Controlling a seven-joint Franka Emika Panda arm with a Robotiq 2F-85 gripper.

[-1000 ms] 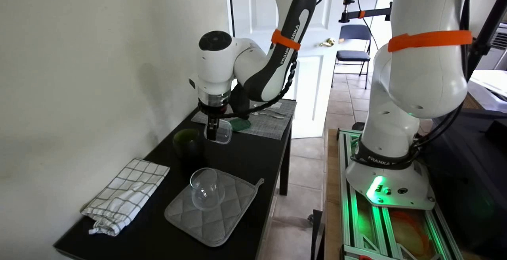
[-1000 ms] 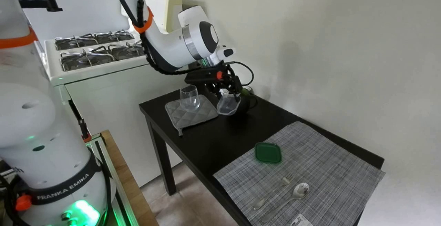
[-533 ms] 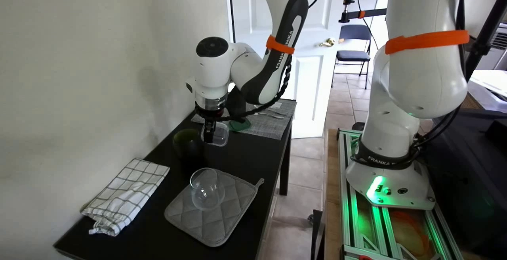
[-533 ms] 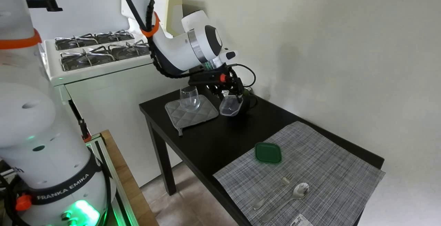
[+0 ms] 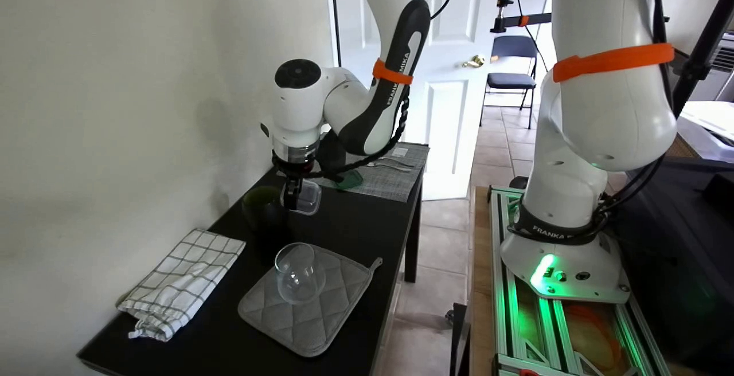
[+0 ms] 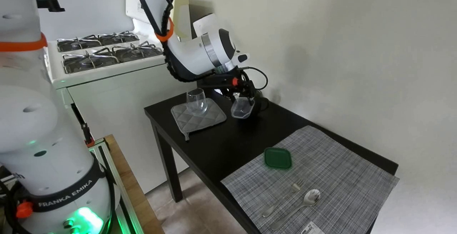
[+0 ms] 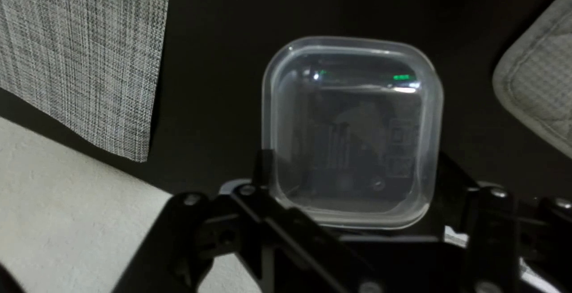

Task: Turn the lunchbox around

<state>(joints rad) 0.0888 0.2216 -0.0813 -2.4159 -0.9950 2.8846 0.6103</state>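
The lunchbox is a clear plastic box with rounded corners, seen from close up in the wrist view [image 7: 348,123]. My gripper [image 7: 354,156] is closed on it, one dark finger against each side wall near its lower end in that picture. Both exterior views show the box [image 5: 309,197] [image 6: 242,108] at the fingertips, over the dark table, close to a dark mug [image 5: 265,210]. Its base is clear of the tabletop. A green lid [image 6: 277,158] lies apart from it on the grey woven placemat [image 6: 332,162].
Beside the mug's far side rises the wall [image 5: 143,106]. A stemless glass [image 5: 299,273] stands on a quilted grey potholder [image 5: 321,321], with a checked cloth [image 5: 186,278] near the wall. Fork [image 6: 282,202] and spoon [image 6: 310,198] lie on the placemat.
The gripper has carried the lunchbox a short way towards the wall and the mug, the box staying between the fingers. Lid, glass, potholder and cloth have kept their places.
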